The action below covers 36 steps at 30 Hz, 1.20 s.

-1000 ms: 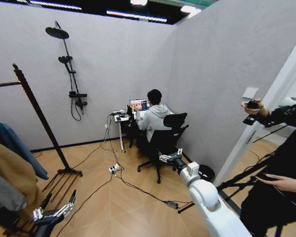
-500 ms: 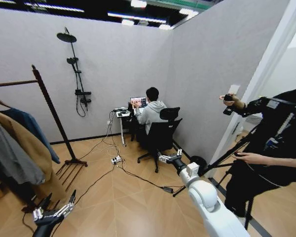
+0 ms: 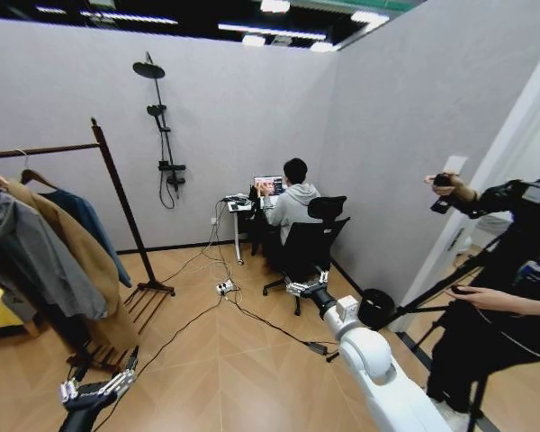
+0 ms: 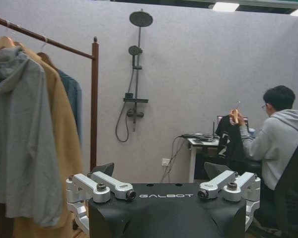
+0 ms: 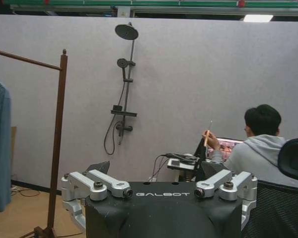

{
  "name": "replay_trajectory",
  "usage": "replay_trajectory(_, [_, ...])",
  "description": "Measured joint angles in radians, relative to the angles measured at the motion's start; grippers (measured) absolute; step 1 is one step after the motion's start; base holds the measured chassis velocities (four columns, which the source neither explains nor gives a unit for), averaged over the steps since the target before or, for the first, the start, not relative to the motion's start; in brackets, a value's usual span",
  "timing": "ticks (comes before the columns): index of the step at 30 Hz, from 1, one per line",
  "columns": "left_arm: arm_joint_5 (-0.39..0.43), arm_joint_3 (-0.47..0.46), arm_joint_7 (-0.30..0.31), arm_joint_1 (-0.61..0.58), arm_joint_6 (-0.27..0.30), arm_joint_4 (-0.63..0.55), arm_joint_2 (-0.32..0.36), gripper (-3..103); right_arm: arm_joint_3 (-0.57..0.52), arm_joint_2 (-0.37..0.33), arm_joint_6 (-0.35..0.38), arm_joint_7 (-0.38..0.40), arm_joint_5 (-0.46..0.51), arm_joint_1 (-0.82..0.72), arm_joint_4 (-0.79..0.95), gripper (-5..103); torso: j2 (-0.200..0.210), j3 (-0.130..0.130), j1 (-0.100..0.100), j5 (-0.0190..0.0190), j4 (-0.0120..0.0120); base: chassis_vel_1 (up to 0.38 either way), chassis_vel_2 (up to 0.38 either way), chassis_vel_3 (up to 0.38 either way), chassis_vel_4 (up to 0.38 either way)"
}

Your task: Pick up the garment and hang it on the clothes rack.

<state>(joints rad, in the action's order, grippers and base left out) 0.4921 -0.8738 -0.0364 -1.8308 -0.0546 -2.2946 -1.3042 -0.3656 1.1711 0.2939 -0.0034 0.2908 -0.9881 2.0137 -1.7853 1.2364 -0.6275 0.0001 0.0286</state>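
- Garment (image 3: 97, 229) — teal, hangs on the clothes rack (image 3: 126, 202) at its post end, behind the tan coat (image 3: 76, 261).
- Left gripper (image 3: 97, 389) — low, fingers spread, empty.
- Right gripper (image 3: 303, 288) — extended forward, fingers spread, empty.

Glossy white right arm (image 3: 378, 369); black GALBOT-marked wrists, silver-linked claws.

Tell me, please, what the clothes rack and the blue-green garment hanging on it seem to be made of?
The clothes rack looks like wood with a dark reddish-brown, slightly glossy finish; its post ends in a turned knob. The garment seems a matte woven cloth, perhaps cotton or denim, since it hangs in soft folds without shine. The exact fabric cannot be told.
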Motion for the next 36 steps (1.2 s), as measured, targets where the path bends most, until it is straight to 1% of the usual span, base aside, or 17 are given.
replay_trajectory(4, [0.0,0.0,0.0,0.0,0.0,0.0,0.0,100,0.0,0.001,0.001,0.0,-0.001,-0.002,0.002,100,0.0,0.0,0.0,-0.0001,-0.0002,0.086,0.072,0.044,0.092])
replay_trajectory(7, [0.0,0.0,0.0,0.0,0.0,0.0,0.0,100,0.0,0.0,0.001,0.0,-0.001,-0.004,0.003,100,0.0,0.0,0.0,-0.0001,0.0001,0.063,-0.014,-0.015,0.044])
replay_trajectory(8, [0.0,0.0,0.0,0.0,0.0,0.0,0.0,100,-0.002,0.0,0.001,0.0,-0.002,-0.004,0.005,100,0.0,0.0,0.0,-0.0001,0.0006,0.0,0.0,0.0,0.0])
replay_trajectory(19, [0.0,0.0,0.0,0.0,0.0,0.0,0.0,100,-0.003,-0.003,0.001,0.0,-0.001,-0.006,0.01,100,0.0,0.0,0.0,-0.0001,0.0003,0.01,-0.013,-0.015,0.014])
replay_trajectory(36, [0.0,0.0,0.0,0.0,0.0,0.0,0.0,100,-0.004,-0.007,-0.001,-0.005,0.002,-0.002,0.0,100,0.0,0.0,0.0,-0.0001,0.0002,0.057,-0.057,-0.058,0.058])
